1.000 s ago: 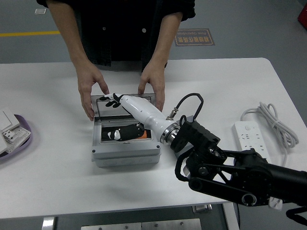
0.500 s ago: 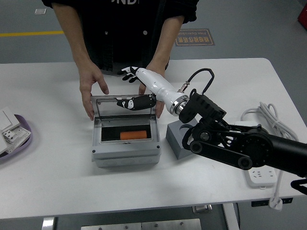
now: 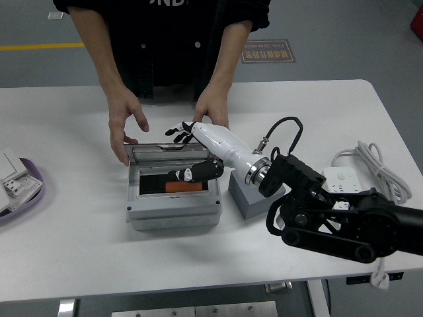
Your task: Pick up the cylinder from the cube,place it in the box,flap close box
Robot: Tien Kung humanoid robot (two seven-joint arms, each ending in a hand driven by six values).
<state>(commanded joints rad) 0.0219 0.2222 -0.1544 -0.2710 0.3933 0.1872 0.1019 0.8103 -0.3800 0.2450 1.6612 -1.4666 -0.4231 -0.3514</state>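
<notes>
The box sits open on the table, its lid tilted up at the far side; the orange cylinder lies inside it, on the dark floor. The right hand reaches over the box — fingers spread above the lid's far edge, thumb down over the opening, gripping nothing. Just right of the box stands the grey cube, partly under the arm; further right lies a power strip. Behind the box a person's hands hover — one at the lid's left corner, the other behind the robot's fingers.
</notes>
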